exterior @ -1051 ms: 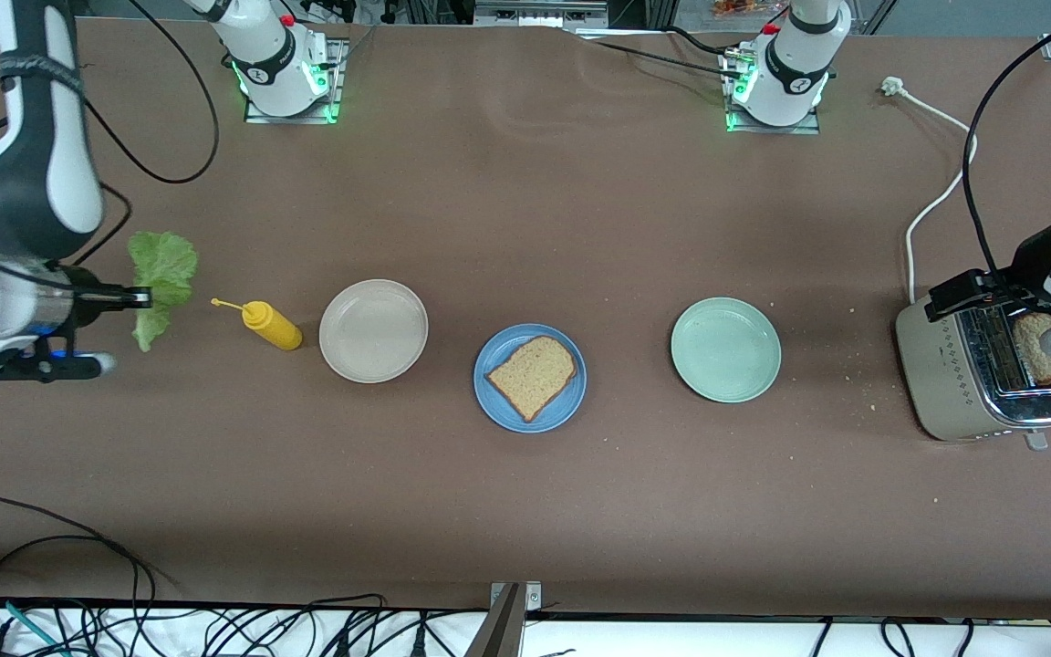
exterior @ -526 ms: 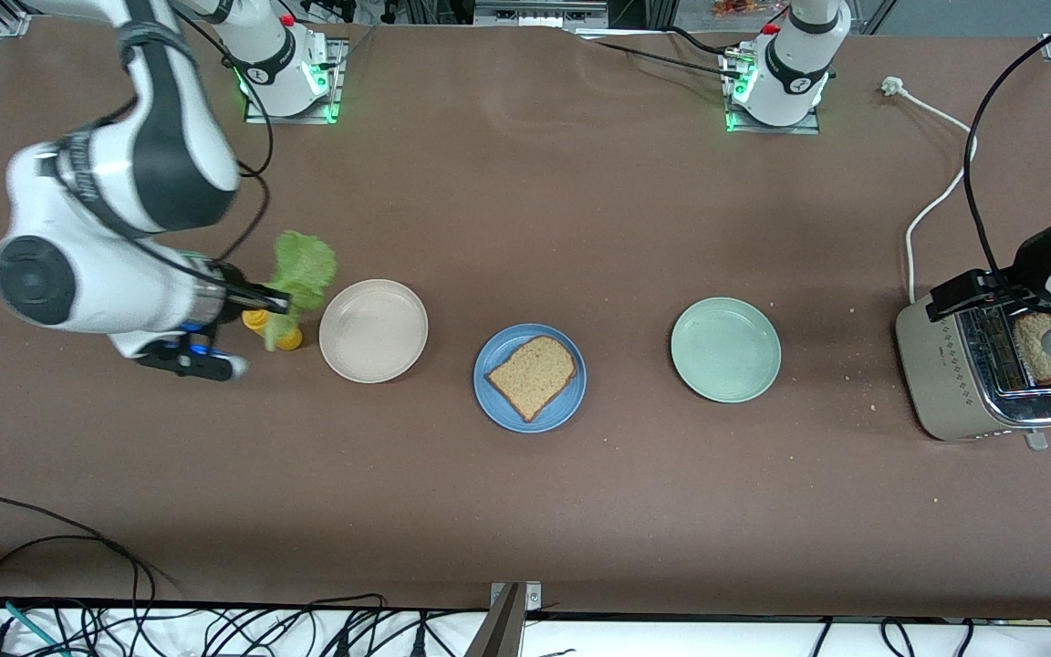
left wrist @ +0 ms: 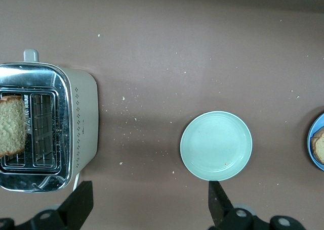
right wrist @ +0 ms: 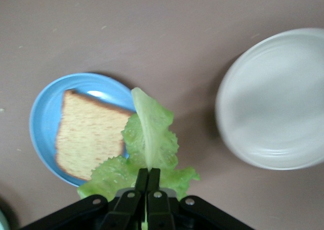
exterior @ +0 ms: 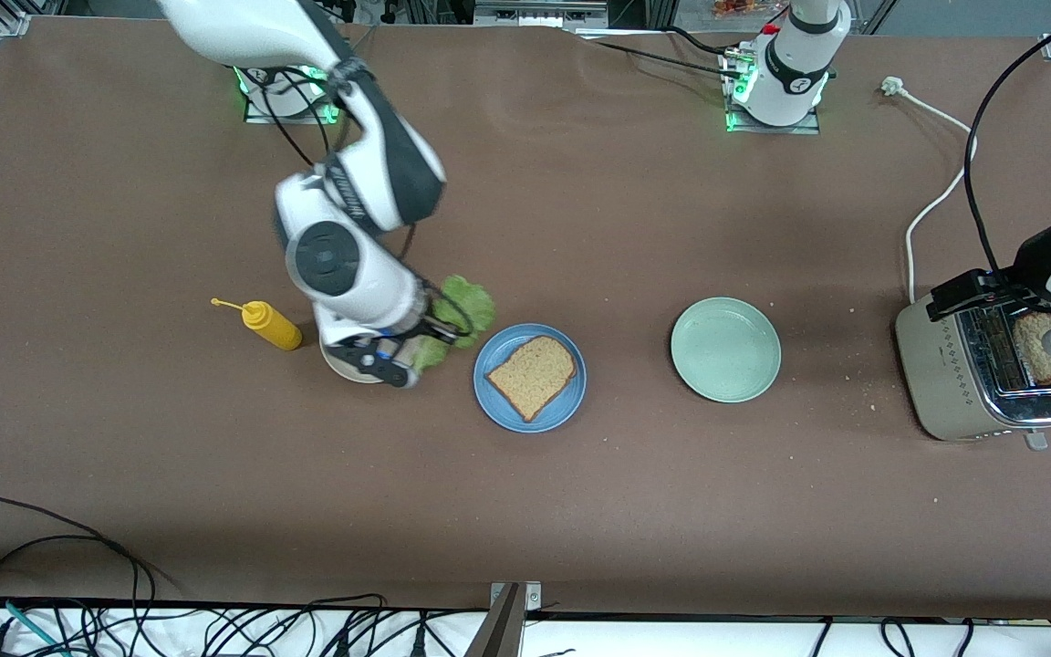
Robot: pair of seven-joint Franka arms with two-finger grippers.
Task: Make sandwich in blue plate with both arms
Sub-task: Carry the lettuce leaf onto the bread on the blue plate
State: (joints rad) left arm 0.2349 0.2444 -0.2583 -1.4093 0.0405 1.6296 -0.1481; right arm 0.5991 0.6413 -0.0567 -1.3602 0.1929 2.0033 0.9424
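One brown bread slice [exterior: 533, 374] lies on the blue plate [exterior: 489, 401]. My right gripper [exterior: 442, 321] is shut on the green lettuce leaf [exterior: 466, 310]. It holds the leaf in the air over the gap between the beige plate and the blue plate. In the right wrist view the gripper [right wrist: 147, 177] pinches the lettuce [right wrist: 152, 139] beside the blue plate [right wrist: 43, 119] and its bread [right wrist: 88, 136]. A second bread slice [exterior: 1036, 347] stands in the toaster slot, also seen in the left wrist view [left wrist: 11, 126]. My left gripper [exterior: 982, 292] waits up by the toaster, open and empty [left wrist: 147, 210].
The toaster [exterior: 954, 365] stands at the left arm's end of the table. A mint-green plate [exterior: 725, 349] lies between it and the blue plate. The beige plate [right wrist: 276, 98] is mostly hidden under my right arm. A yellow mustard bottle [exterior: 272, 326] lies beside it.
My right arm has swung with the lettuce from its end of the table, past the mustard bottle and beige plate, to beside the blue plate. The left arm has not moved.
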